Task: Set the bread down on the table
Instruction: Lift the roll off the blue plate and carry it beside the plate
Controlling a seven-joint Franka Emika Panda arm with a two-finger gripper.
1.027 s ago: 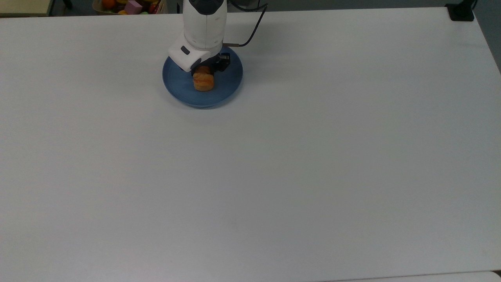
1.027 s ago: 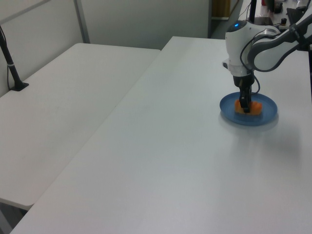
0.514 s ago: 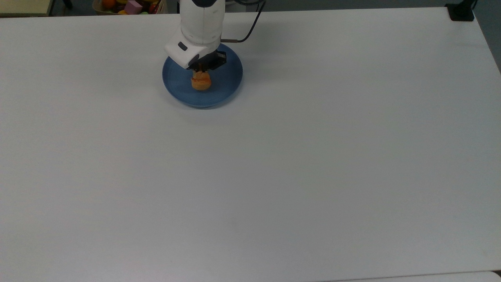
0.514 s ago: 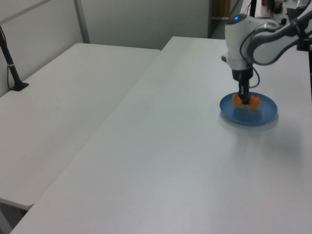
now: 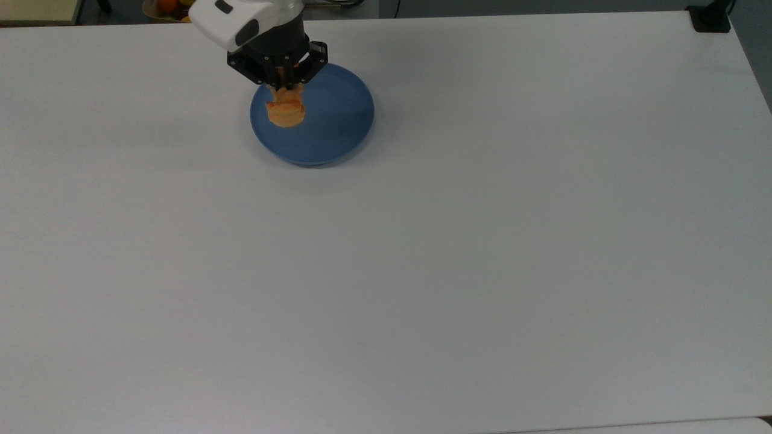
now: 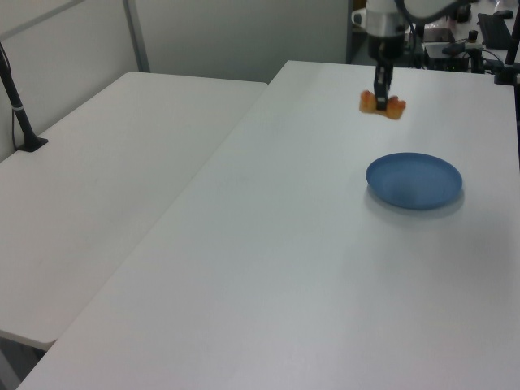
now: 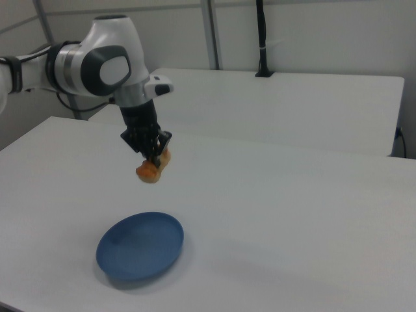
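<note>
Hand [image 7: 155,160] clamped on the bread [image 7: 154,169], held high in the air above the blue plate [image 7: 140,246]. Best carried sideways, well past the plate's rim, over bare tabletop [image 5: 482,241]. Then lowered straight down until the roll touches, grip released only on contact, to avoid a drop or roll.

A round blue plate [image 5: 329,129] lies bare, with a second white tabletop [image 6: 97,179] in the left view's left.
</note>
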